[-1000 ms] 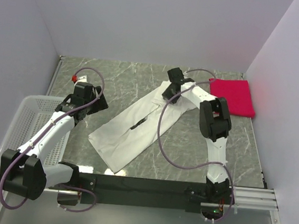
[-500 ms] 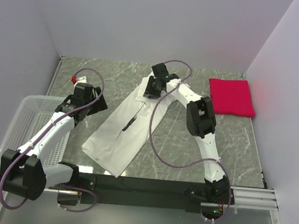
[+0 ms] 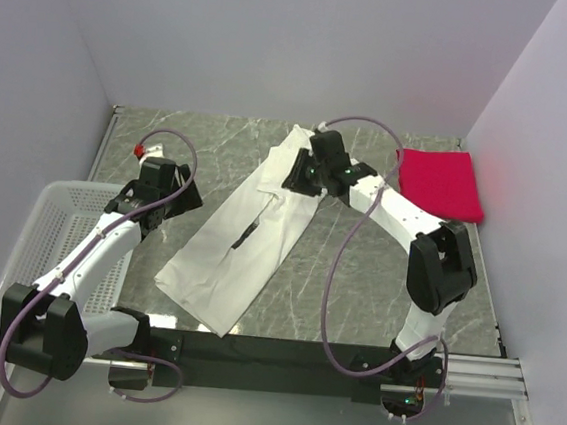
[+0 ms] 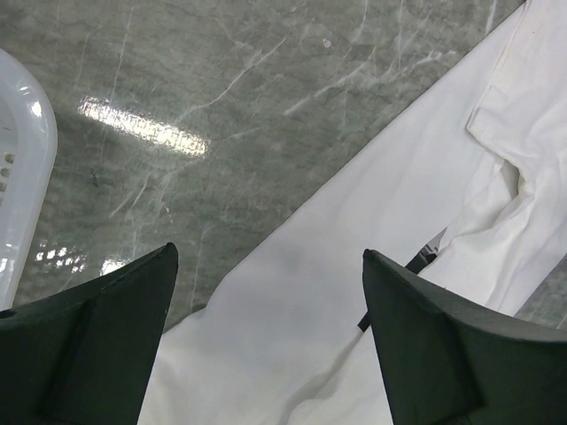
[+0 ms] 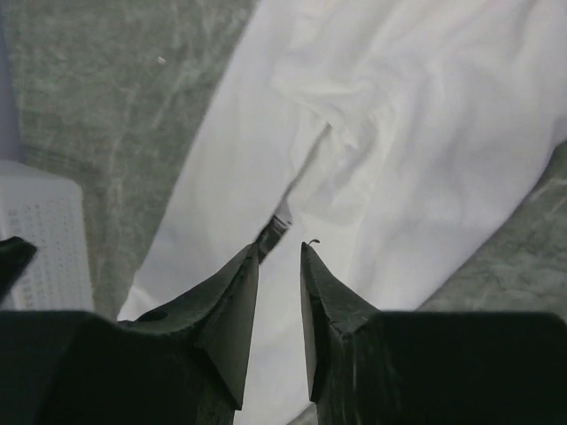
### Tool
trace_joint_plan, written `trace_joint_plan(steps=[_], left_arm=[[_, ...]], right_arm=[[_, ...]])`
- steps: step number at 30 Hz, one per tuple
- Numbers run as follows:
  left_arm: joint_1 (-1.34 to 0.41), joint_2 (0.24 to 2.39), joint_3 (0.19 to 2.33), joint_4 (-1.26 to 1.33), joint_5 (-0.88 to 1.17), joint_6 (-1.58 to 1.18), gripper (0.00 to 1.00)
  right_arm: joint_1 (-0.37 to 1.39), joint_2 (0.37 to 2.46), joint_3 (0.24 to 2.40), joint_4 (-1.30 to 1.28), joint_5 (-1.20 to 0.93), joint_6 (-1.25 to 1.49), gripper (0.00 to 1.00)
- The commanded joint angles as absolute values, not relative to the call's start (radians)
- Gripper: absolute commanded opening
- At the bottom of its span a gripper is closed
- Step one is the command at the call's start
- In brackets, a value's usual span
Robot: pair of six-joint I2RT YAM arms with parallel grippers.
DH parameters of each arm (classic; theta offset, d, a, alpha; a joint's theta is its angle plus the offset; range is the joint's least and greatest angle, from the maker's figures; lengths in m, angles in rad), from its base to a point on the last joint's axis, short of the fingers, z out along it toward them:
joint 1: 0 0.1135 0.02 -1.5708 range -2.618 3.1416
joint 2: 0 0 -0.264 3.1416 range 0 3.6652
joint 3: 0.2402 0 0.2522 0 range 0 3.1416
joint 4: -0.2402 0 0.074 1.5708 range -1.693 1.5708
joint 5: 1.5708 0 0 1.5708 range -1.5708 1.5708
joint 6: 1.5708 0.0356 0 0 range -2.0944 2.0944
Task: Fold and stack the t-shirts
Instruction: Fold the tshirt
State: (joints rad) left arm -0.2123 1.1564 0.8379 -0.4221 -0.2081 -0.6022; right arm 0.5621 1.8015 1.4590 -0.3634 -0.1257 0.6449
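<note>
The white t-shirt [image 3: 246, 234] lies as a long narrow strip running diagonally across the marble table, its right side folded over and a small black print [image 3: 251, 232] showing. My right gripper [image 3: 303, 174] hovers over its far end. In the right wrist view, that gripper [image 5: 279, 248] has its jaws a narrow gap apart with nothing between them, above the white t-shirt [image 5: 399, 133]. My left gripper [image 3: 179, 199] stands wide open beside the shirt's left edge; the left wrist view shows it [image 4: 267, 252] over the white t-shirt [image 4: 425, 177]. The red t-shirt [image 3: 439, 183] lies folded square at the far right.
A white mesh basket [image 3: 35, 239] sits at the left table edge, under my left arm, and its rim shows in the left wrist view [image 4: 18, 177]. Purple-grey walls close in the back and both sides. The black mounting rail [image 3: 280, 358] runs along the near edge.
My right gripper swept left across the shirt's far end and came partly back, its jaws narrowing. The white shirt shifted left and now lies turned a little. The left arm has not moved.
</note>
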Motion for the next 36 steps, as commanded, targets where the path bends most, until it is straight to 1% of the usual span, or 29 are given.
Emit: trace_joint_plan(steps=[1, 3, 4, 6, 8, 9, 11, 12, 17, 20, 21, 25, 28, 34, 36], left_arm=[[-0.209, 1.132, 0.833, -0.382, -0.222, -0.592, 0.9], [-0.212, 1.132, 0.83, -0.379, -0.204, -0.594, 0.86], [-0.219, 1.124, 0.825, -0.374, -0.184, -0.6, 0.86], [-0.29, 1.123, 0.828, -0.386, -0.127, -0.615, 0.84], [-0.38, 1.129, 0.839, -0.396, -0.159, -0.665, 0.83], [-0.461, 1.135, 0.841, -0.382, -0.152, -0.681, 0.81], [-0.536, 1.175, 0.844, -0.365, -0.103, -0.722, 0.8], [-0.558, 1.195, 0.848, -0.354, -0.097, -0.732, 0.77], [-0.704, 1.367, 0.913, -0.36, -0.123, -0.707, 0.72], [-0.742, 1.459, 0.937, -0.365, -0.124, -0.7, 0.64], [-0.75, 1.48, 0.943, -0.37, -0.12, -0.696, 0.61], [-0.79, 1.58, 0.974, -0.416, -0.112, -0.71, 0.55], [-0.793, 1.611, 0.97, -0.471, -0.097, -0.755, 0.5], [-0.793, 1.664, 0.924, -0.551, -0.052, -0.825, 0.46], [-0.793, 1.68, 0.907, -0.572, -0.025, -0.845, 0.43]], right_arm=[[0.539, 1.819, 1.319, -0.275, -0.124, 0.712, 0.33], [0.511, 1.816, 1.298, -0.258, -0.107, 0.71, 0.32], [0.476, 1.815, 1.298, -0.258, -0.106, 0.706, 0.32], [0.428, 1.812, 1.298, -0.253, -0.101, 0.684, 0.33], [0.344, 1.815, 1.296, -0.238, -0.124, 0.675, 0.34], [0.319, 1.821, 1.304, -0.223, -0.164, 0.667, 0.34], [0.25, 1.848, 1.322, -0.209, -0.21, 0.664, 0.34], [0.23, 1.859, 1.328, -0.19, -0.256, 0.666, 0.34], [0.166, 1.939, 1.379, -0.115, -0.374, 0.695, 0.29], [0.146, 1.997, 1.407, -0.066, -0.414, 0.722, 0.24], [0.14, 2.012, 1.432, -0.057, -0.422, 0.735, 0.24], [0.124, 2.115, 1.496, -0.043, -0.459, 0.772, 0.22], [0.12, 2.169, 1.532, -0.051, -0.463, 0.796, 0.22], [0.112, 2.252, 1.618, -0.204, -0.336, 0.816, 0.22], [0.106, 2.261, 1.643, -0.27, -0.272, 0.818, 0.22]])
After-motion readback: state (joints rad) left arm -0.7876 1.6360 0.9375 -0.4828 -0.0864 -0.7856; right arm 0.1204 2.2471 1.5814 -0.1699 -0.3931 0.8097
